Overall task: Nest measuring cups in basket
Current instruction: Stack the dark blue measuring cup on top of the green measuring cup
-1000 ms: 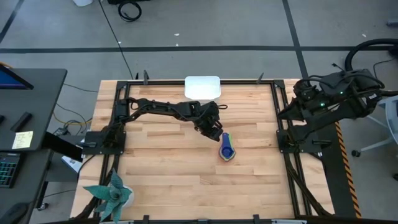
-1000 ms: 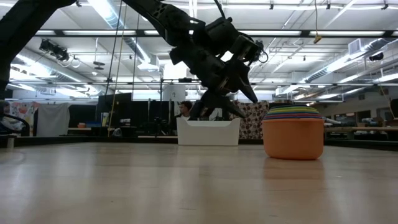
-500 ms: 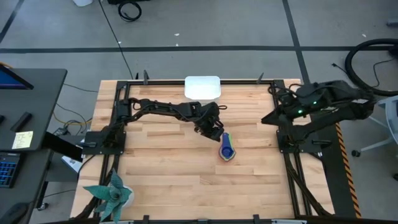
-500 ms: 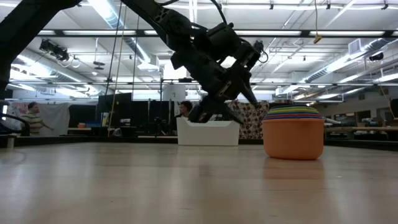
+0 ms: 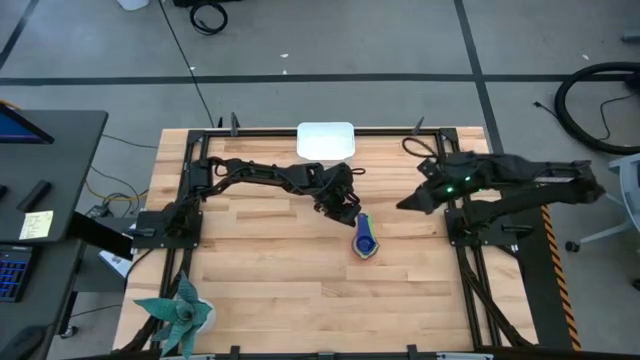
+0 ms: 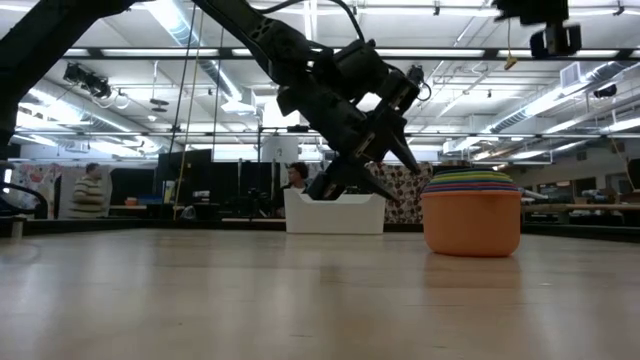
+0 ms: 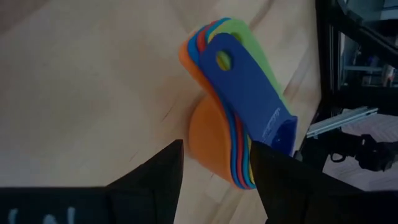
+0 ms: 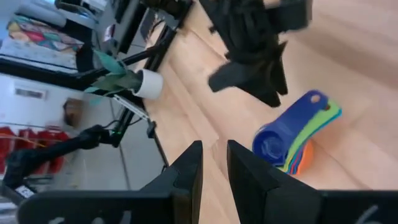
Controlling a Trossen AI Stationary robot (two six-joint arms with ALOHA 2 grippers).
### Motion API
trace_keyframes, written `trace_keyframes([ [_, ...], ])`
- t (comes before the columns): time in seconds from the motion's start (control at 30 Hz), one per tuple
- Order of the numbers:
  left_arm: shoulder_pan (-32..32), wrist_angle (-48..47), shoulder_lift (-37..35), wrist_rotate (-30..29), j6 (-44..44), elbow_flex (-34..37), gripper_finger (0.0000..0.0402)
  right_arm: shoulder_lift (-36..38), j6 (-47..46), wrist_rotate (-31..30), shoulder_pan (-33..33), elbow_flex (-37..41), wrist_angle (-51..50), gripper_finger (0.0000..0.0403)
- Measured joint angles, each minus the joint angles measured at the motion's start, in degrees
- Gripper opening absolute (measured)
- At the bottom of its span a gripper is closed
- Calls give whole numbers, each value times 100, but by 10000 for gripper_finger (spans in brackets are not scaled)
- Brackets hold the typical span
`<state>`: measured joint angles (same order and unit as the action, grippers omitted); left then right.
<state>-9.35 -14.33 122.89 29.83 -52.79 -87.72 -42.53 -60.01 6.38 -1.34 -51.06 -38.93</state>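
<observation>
Cups: nested stack (image 5: 365,239) was left on the counter (image 5: 280,290), outside basket (image 5: 325,141).
Left tool (image 5: 347,212): spread apart, empty, beside stack.
Right tool (image 5: 409,201): brought inward; gap narrow, nothing held.

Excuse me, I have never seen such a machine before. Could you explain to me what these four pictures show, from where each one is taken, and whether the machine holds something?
This is a robot with two dark arms at a wooden table. One picture looks straight down from above, one looks level across the table top, and two come from cameras on the arms' wrists.

In the middle of the table stands a stack of measuring cups, already nested, orange outermost and dark blue on top. At the far edge sits a white basket. A potted plant stands at a near corner.

The left gripper hovers just beside the cups' handles with its fingers open; it holds nothing. The right gripper reaches in from the table's right side, also empty; its fingers stand only a little apart.

People stand in the room behind.
</observation>
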Motion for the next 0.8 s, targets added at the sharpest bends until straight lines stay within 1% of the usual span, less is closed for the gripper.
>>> trace_keyframes([
  [0.17, 25, 40, 0, 106, 135, 0, 190, 23, -563, 143, 224, 1085, 721, 77],
  [0.4, 36, 103, 0, 75, 242, 0, 190, 29, -963, 579, 519, 2341, 2506, 77],
  [0.47, 36, 139, 0, -80, 240, 0, 190, 29, -1120, 667, 609, 2664, 2849, 77],
  [0.57, 38, 138, 0, -301, 170, 0, 190, 27, -1326, 758, 711, 3068, 3154, 77],
  [0.73, 20, 521, 126, -344, 66, 0, 190, 32, -1307, 796, 862, 3455, 3691, 77],
  [0.8, 18, 619, 215, -350, -90, 0, 190, 29, -1326, 873, 937, 3565, 3719, 77],
])
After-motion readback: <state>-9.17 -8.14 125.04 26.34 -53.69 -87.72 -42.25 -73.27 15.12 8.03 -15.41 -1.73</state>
